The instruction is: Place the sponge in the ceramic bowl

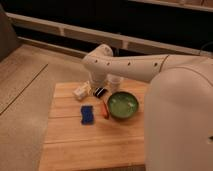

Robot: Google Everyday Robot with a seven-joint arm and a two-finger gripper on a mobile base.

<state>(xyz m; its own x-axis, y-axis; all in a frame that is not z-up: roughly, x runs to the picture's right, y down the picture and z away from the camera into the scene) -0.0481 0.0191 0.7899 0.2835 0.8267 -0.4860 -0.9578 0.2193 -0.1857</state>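
Wooden bench (65,145): sponge (87,115) lies left of ceramic bowl (123,105), outside it. My claw (96,84) hangs far of both; can't tell its opening. Reach step, I judge; next needs alignment over the sponge.

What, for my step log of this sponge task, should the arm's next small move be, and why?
Probably bring the tool toward the near side of the table and down over the sponge. The tool hangs at the table's far edge by the striped block, while the sponge lies on the wood outside the ceramic bowl, with an orange stick between them.
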